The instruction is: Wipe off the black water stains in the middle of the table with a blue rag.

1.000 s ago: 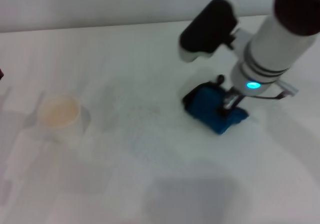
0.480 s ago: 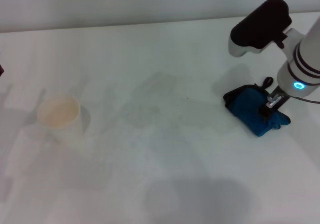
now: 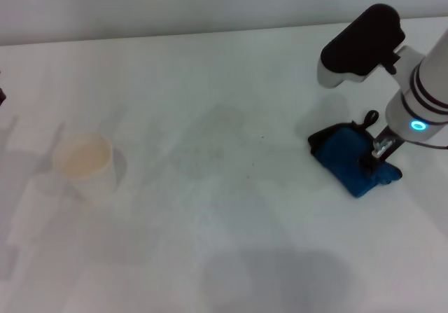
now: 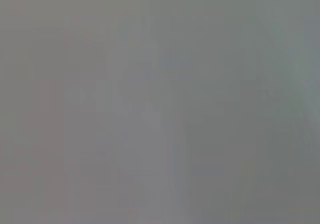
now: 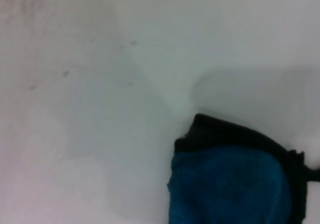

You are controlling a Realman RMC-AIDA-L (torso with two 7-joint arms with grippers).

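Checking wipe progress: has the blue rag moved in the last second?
Yes. The blue rag slid toward the robot's right, farther from the cup.

We see what looks like a plain test bench in a lab or robot workroom rather than a home. A broad white matte tabletop (image 3: 210, 257) fills nearly the whole head view and meets a bare pale wall (image 3: 175, 5) at its far edge, with no decoration or furnishings on either. On it stand only a pale translucent cup (image 3: 82, 157) and a small folded bright blue cloth with black edging (image 3: 346, 155). A white robot arm with a glowing blue ring light (image 3: 418, 124) reaches in over the surface from the right.
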